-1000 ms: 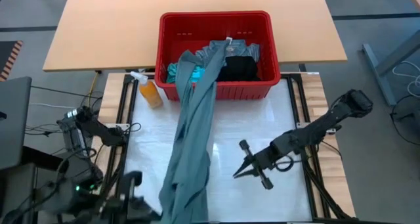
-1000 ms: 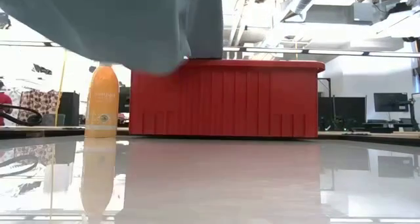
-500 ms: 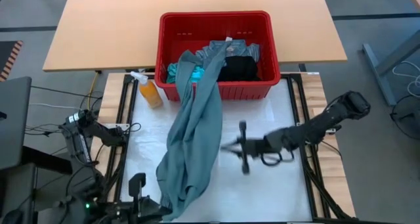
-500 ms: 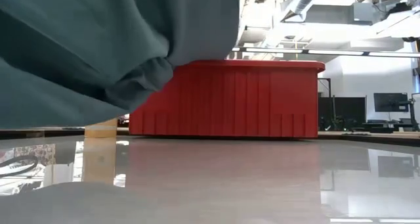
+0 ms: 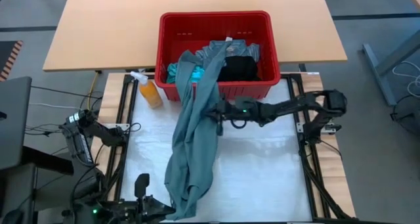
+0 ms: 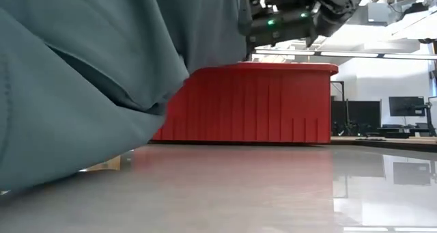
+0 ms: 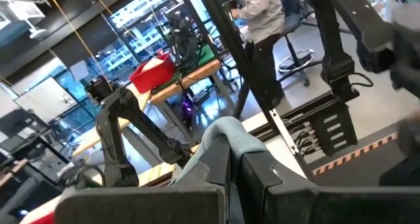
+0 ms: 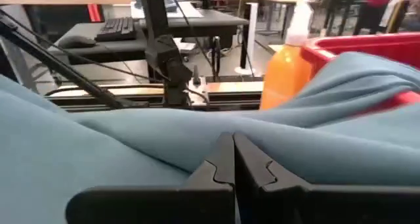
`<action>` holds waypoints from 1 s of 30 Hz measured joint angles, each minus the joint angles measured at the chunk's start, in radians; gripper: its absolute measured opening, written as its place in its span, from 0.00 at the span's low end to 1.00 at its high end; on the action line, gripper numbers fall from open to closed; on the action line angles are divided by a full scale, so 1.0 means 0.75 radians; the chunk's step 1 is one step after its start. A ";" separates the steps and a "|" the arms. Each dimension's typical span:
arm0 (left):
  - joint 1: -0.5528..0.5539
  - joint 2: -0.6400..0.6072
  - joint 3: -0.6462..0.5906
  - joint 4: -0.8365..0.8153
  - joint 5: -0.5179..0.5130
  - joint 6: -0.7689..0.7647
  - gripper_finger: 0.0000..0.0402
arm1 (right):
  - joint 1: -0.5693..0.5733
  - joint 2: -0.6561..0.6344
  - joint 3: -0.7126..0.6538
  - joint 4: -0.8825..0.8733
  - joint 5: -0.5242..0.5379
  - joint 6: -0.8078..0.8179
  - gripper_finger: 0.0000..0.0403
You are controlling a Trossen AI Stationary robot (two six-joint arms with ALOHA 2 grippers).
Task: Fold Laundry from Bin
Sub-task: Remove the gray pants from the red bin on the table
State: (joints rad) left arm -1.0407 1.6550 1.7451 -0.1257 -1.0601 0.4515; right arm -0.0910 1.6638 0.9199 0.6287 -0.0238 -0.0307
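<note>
Pinched at six o'clock by the left gripper [image 5: 172,209], long axis running up toward twelve: grey-green garment [image 5: 195,145] draped over the bin [image 5: 167,56] rim, with right gripper [image 5: 215,112] nearer, pressed together against its three-o'clock edge.

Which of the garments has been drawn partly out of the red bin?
The grey-green garment: it trails over the bin front rim onto the table, held by the left gripper. The turquoise garment and black garment remain inside.
</note>
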 joint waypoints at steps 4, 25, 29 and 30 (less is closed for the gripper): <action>-0.030 -0.001 0.000 0.062 -0.101 0.058 0.00 | 0.021 0.075 0.044 -0.308 -0.134 -0.004 0.05; -0.001 -0.085 0.001 -0.204 -0.512 0.132 0.00 | 0.555 -0.452 -0.439 -0.740 -0.289 0.402 0.05; 0.016 -0.117 0.002 -0.330 -0.493 -0.005 0.00 | 0.540 -0.611 -0.456 -0.635 -0.190 0.277 0.06; 0.018 -0.122 0.002 -0.356 -0.476 -0.035 0.00 | 0.526 -0.642 -0.456 -0.573 -0.177 0.219 0.06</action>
State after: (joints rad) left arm -1.0275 1.5635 1.7462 -0.3930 -1.4171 0.4249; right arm 0.3037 1.1826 0.5777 0.1990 -0.1562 0.1336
